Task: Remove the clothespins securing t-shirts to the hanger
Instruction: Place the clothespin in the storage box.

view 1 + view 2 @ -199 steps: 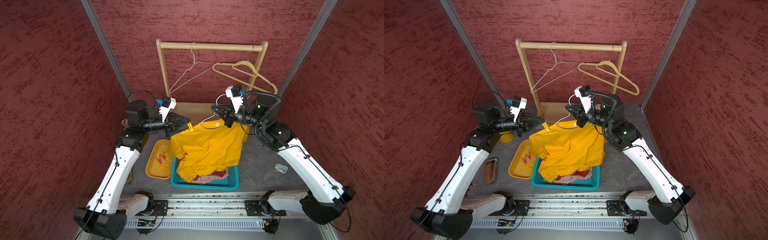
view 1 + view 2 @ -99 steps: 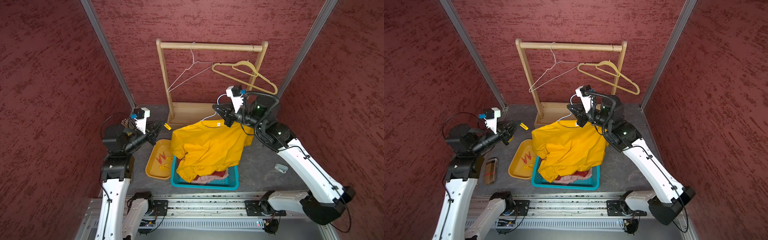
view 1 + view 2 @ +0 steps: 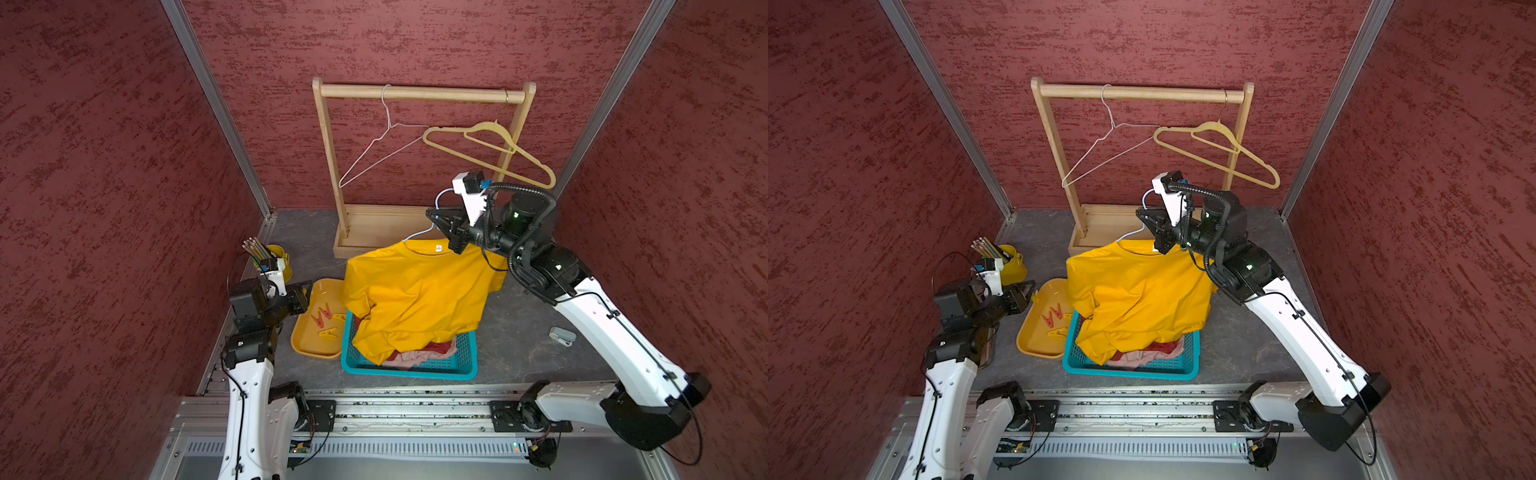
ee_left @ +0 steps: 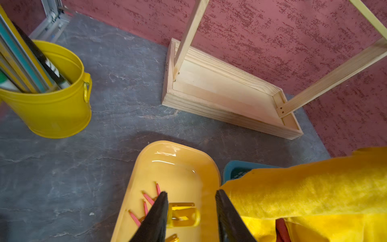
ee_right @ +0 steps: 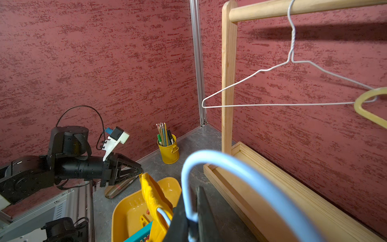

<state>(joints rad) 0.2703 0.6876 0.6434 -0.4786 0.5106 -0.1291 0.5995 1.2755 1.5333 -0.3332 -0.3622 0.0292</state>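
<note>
Clothespins (image 4: 184, 215) partly hidden behind released left pincer (image 4: 191, 191), right pincer (image 5: 191, 194) clenching blurred blue hanger (image 5: 240, 165)

Clad in white shells (image 3: 615, 334), jointed in black; looped with ribbed black cable (image 3: 528, 189) at the right wrist's twelve o'clock; topped with white camera mounts (image 3: 471, 203), blue plugs (image 3: 484, 183).

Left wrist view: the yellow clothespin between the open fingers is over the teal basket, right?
No. The left wrist view shows the yellow clothespin between the open left fingers over the yellow tray, not the teal basket, which sits beside the tray under the mustard t-shirt.
</note>
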